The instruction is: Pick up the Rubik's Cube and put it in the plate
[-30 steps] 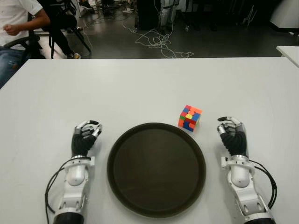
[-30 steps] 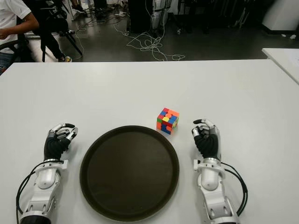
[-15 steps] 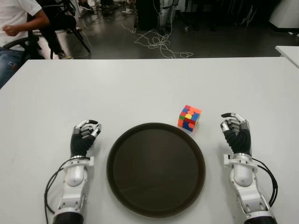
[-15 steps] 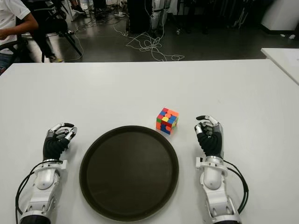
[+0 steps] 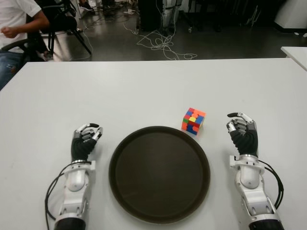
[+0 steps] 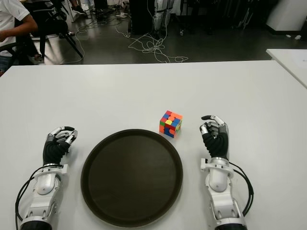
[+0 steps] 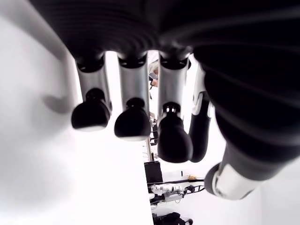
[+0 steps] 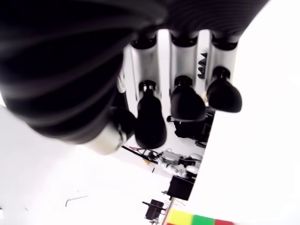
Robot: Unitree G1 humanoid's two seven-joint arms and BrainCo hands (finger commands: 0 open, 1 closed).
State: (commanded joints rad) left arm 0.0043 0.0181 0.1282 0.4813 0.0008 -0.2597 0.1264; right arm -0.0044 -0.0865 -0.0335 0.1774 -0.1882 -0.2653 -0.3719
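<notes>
Cube [image 5: 193, 120] sits on the white table [image 5: 144, 91], ahead and to the left of the right hand [image 5: 242, 133], near it but apart, nothing touching. Cube also lies just beyond the far right rim of the plate [image 5: 124, 148], outside it; whether it touches the rim cannot be told.

Right hand: fingers [image 8: 151, 119] loosely curled, holding nothing. A strip of the cube's coloured face shows past the fingertips in its wrist view.

Left hand [image 5: 84, 142]: on the opposite side of the plate from the right hand, just left of the rim, fingers [image 7: 132, 123] loosely curled, holding nothing.

Plate: dark, round, between the two hands.

A seated person [image 5: 17, 24] and floor cables [image 5: 160, 43] lie beyond the table's far edge.
</notes>
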